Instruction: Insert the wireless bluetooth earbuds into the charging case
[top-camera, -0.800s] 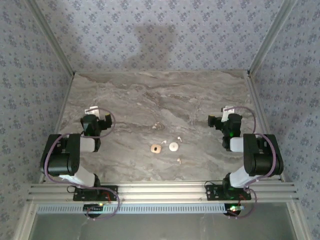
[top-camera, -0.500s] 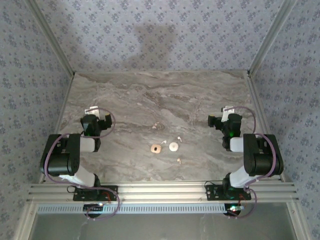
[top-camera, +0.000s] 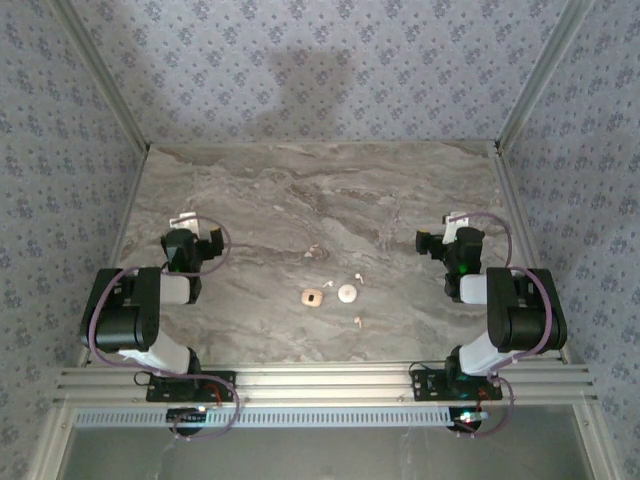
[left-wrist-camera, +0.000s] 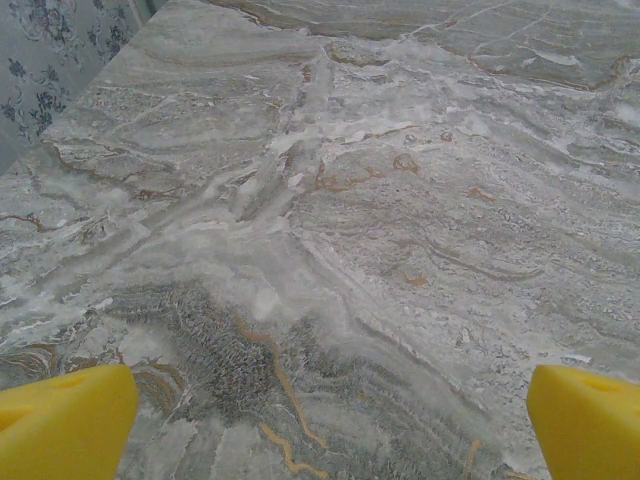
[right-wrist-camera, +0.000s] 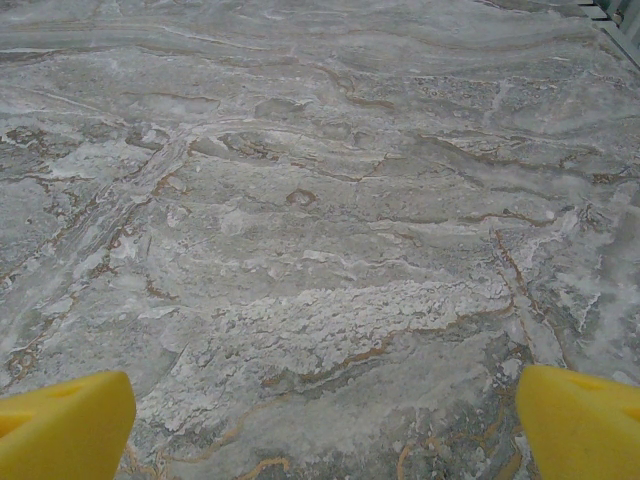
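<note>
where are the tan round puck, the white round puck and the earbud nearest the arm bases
tan round puck (top-camera: 313, 297): top external view, middle of its top face
white round puck (top-camera: 347, 292): top external view, middle of its top face
earbud nearest the bases (top-camera: 358, 321): top external view, middle of its whitish body

text check | I read no lettering, number or brand anywhere | table (top-camera: 300, 190): marble veining only | wallpaper (top-camera: 320, 70): floral print, no words | round pucks (top-camera: 346, 292) and earbuds (top-camera: 357, 321): too small for me to tell any marking
</note>
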